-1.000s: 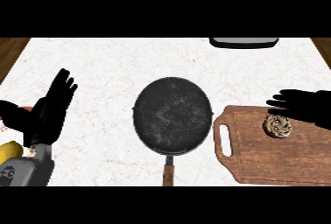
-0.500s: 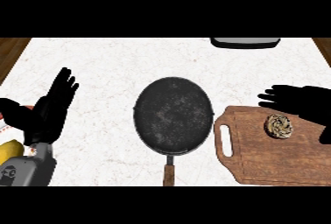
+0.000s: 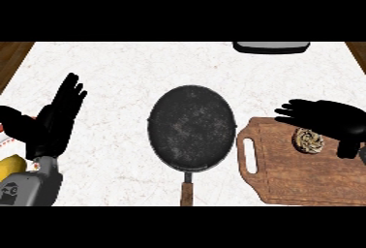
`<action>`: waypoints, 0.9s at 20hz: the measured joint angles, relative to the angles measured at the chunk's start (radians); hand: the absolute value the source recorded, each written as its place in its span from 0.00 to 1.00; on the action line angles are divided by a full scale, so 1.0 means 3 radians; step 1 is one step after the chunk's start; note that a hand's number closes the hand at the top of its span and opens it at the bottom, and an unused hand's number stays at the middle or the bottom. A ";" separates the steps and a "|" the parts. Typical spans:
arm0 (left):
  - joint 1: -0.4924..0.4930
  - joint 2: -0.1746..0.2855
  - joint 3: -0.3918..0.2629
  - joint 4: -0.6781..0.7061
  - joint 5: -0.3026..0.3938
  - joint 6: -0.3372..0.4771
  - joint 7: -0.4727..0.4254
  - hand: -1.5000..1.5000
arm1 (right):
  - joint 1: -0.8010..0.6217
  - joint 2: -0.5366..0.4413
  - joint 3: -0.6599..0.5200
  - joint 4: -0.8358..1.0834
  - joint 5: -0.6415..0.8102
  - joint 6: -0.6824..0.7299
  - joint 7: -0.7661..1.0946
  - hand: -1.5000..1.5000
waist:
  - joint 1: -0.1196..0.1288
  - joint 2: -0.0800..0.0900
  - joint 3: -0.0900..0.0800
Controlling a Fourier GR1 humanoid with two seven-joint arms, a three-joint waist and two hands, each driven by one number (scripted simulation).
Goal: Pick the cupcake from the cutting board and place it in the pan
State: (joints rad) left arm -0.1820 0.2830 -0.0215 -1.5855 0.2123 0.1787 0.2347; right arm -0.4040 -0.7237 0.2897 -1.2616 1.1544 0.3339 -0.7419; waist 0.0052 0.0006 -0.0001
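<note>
A small brownish cupcake (image 3: pixel 308 141) sits on the wooden cutting board (image 3: pixel 300 177) at the right. My right hand (image 3: pixel 330 117) hovers over the board's far edge, just above the cupcake, with fingers spread toward the left and its thumb hanging down at the cupcake's right side; it holds nothing. The dark round pan (image 3: pixel 191 127) lies in the middle of the counter, empty, its wooden handle (image 3: pixel 187 193) pointing toward me. My left hand (image 3: pixel 55 118) rests open at the far left, fingers up.
A dark tray or appliance edge (image 3: pixel 271 46) shows at the back right. A yellow object (image 3: pixel 12 166) lies by my left forearm. The white marble counter (image 3: pixel 136 72) ends in wooden strips at both back corners.
My right hand has moved left and further into view, from the board's right edge to over the cupcake. The left hand, pan and cupcake have not moved.
</note>
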 measured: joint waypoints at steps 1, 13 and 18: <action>-0.0039 0.0002 0.0041 0.0089 0.0017 -0.0052 -0.0042 0.50 | -0.0020 0.0051 -0.0008 0.0038 0.0030 -0.0008 -0.0012 0.00 | -0.0003 0.0001 0.0001; 0.0031 -0.0114 0.0161 0.0030 -0.0074 -0.0173 -0.0039 0.50 | -0.0041 0.0370 -0.0130 0.0362 0.0348 -0.0048 -0.0162 1.00 | -0.0002 -0.0001 0.0000; 0.0101 -0.0173 0.0147 -0.0053 -0.0128 -0.0167 -0.0024 0.50 | -0.0055 0.0495 -0.0107 0.0501 0.0458 -0.0311 -0.0318 1.00 | 0.0001 -0.0014 -0.0018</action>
State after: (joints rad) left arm -0.1516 0.2311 0.0227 -1.6013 0.1738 0.1286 0.2274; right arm -0.4204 -0.5752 0.2575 -1.1113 1.2918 0.2405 -0.8373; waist 0.0055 -0.0038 -0.0054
